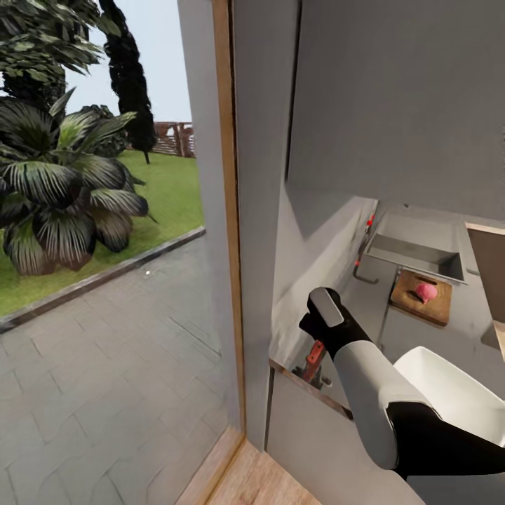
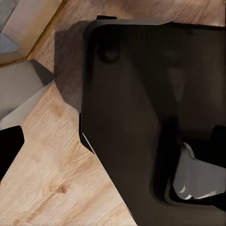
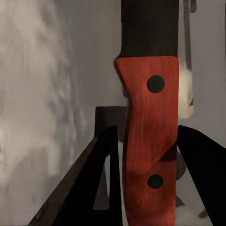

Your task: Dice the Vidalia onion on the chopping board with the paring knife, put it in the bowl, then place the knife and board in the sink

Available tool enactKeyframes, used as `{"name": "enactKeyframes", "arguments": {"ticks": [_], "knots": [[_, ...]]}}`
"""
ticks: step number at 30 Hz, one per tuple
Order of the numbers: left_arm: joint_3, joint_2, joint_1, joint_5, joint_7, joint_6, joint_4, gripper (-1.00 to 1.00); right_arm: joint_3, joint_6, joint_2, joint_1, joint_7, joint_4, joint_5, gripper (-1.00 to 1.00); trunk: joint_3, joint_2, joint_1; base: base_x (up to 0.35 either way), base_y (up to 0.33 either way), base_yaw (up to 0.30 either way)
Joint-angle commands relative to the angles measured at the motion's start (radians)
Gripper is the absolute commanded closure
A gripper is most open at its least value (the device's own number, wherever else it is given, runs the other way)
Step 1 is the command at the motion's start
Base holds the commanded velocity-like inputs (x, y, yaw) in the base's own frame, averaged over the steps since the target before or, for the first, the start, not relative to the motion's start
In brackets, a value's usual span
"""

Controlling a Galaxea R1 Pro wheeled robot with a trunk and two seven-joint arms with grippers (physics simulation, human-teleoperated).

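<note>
My right gripper [image 1: 313, 373] reaches down to the near end of the countertop [image 1: 393, 337], shut on the paring knife [image 1: 315, 353]. In the right wrist view its red handle [image 3: 149, 141] stands between the two dark fingers [image 3: 106, 183], with the dark blade pointing away. Farther along, the chopping board [image 1: 422, 299] carries a whole pinkish onion [image 1: 426, 291]. Behind it lies the steel sink [image 1: 414, 254], with a red-knobbed faucet [image 1: 369, 223]. The white bowl [image 1: 459, 393] sits near me, partly behind my forearm. The left wrist view looks down on my black base [image 2: 141, 117]; its fingers are unclear.
A tall wooden window frame [image 1: 229, 210] and grey wall stand left of the counter, with a paved yard and palm plants outside. A brown panel [image 1: 489, 270] rises at the right edge beside the sink. Light wood floor [image 2: 52, 183] lies below.
</note>
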Motion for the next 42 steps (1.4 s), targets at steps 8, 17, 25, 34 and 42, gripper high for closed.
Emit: {"name": "enactKeyframes", "arguments": {"ticks": [8,17,25,34,42], "knots": [[-0.008,0.001,-0.002,0.009,0.002,-0.116,0.004,-1.0,0.054,0.014,-0.08,-0.001,-0.005,-0.123,-0.002,1.0,0.01,-0.002,0.001,0.0,0.0,0.0],[-0.006,0.004,-0.002,0.01,0.007,-0.213,0.003,-1.0,0.248,0.011,-0.127,-0.001,0.037,-0.142,0.052,1.0,0.021,-0.002,0.001,0.0,0.0,-0.021],[-0.005,0.005,-0.002,0.012,0.007,-0.214,0.003,-1.0,0.334,0.008,-0.134,-0.001,0.126,-0.141,0.071,1.0,0.026,-0.002,0.001,0.0,0.0,-0.08],[-0.005,0.003,-0.002,0.011,0.007,-0.213,0.003,-1.0,0.37,0.008,-0.134,-0.001,0.129,-0.141,0.076,1.0,0.038,-0.002,0.001,-0.083,-0.072,-0.138],[-0.005,0.004,-0.002,0.012,0.007,-0.214,0.003,-1.0,0.373,0.011,-0.131,0.0,0.144,-0.148,0.075,1.0,0.049,-0.002,0.001,-0.223,-0.184,-0.154]]}}
